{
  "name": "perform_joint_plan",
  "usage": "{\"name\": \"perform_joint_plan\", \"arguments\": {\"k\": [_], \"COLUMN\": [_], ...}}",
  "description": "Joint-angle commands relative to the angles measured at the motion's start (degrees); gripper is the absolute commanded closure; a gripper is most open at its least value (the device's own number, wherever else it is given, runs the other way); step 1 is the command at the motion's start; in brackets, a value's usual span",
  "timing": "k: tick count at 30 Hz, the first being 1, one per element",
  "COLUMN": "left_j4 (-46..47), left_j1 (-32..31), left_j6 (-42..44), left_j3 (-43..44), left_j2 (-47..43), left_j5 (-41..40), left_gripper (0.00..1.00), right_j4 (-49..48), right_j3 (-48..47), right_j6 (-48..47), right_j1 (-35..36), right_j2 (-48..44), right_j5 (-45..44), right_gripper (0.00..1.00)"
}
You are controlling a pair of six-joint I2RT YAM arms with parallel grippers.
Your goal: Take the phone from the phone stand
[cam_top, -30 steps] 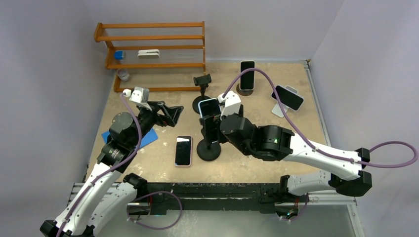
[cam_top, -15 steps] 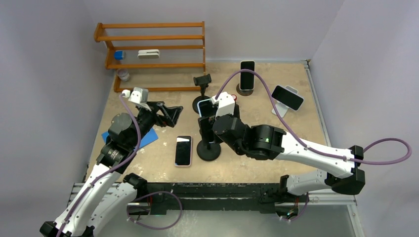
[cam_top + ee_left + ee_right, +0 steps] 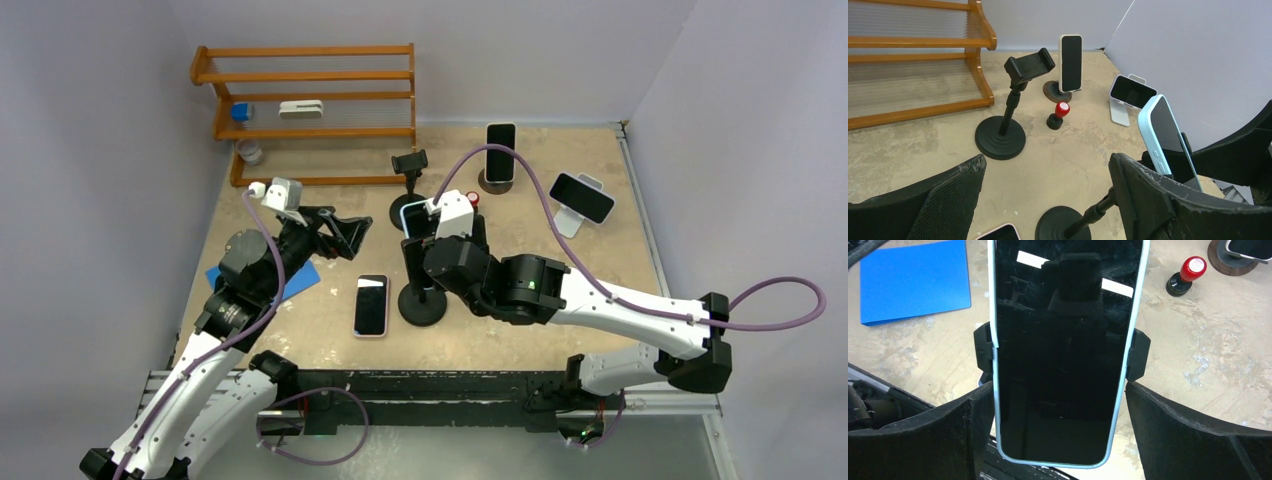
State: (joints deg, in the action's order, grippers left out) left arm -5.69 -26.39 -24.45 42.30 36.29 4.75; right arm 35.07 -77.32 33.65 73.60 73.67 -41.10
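A light-blue phone (image 3: 418,217) with a dark screen stands upright in the clamp of a black round-based phone stand (image 3: 423,304) near the table's middle. My right gripper (image 3: 420,250) is open, with one finger on each side of the phone's lower half. In the right wrist view the phone (image 3: 1065,350) fills the space between the fingers (image 3: 1178,440), and the stand's clamp (image 3: 1139,347) grips its edges. My left gripper (image 3: 350,232) is open and empty, left of the stand. In the left wrist view the phone (image 3: 1168,137) is at the right.
A second phone (image 3: 371,304) lies flat left of the stand's base. An empty black stand (image 3: 410,165), a red stamp (image 3: 1061,111), a phone on a round wooden base (image 3: 500,150) and one on a white stand (image 3: 580,198) are behind. A blue folder (image 3: 300,275) and a wooden rack (image 3: 310,100) are at the left.
My right arm has moved slightly down, keeping its open fingers around the phone in the stand. The left arm has not moved.
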Motion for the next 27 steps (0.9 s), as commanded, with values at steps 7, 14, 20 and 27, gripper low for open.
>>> {"name": "perform_joint_plan", "arguments": {"k": [7, 14, 20, 27], "left_j4": [0.9, 2.2, 1.9, 1.9], "left_j1": [-0.4, -0.4, -0.4, -0.4], "left_j6": [0.1, -1.1, -1.7, -1.3], "left_j3": [1.6, 1.5, 2.2, 2.2], "left_j2": [-1.5, -1.5, -0.3, -1.1], "left_j5": [2.4, 7.5, 9.2, 9.5], "left_gripper": [0.09, 0.09, 0.09, 0.09], "right_j4": [2.8, 3.3, 3.3, 2.7], "right_j3": [-1.6, -2.3, -3.4, -3.7], "right_j6": [1.6, 0.9, 0.5, 0.6], "right_j1": [0.3, 0.3, 0.3, 0.3], "right_j2": [2.1, 1.8, 1.7, 0.7], "right_j5": [-2.9, -2.8, -1.7, -1.8], "right_gripper": [0.03, 0.08, 0.02, 0.01]}}
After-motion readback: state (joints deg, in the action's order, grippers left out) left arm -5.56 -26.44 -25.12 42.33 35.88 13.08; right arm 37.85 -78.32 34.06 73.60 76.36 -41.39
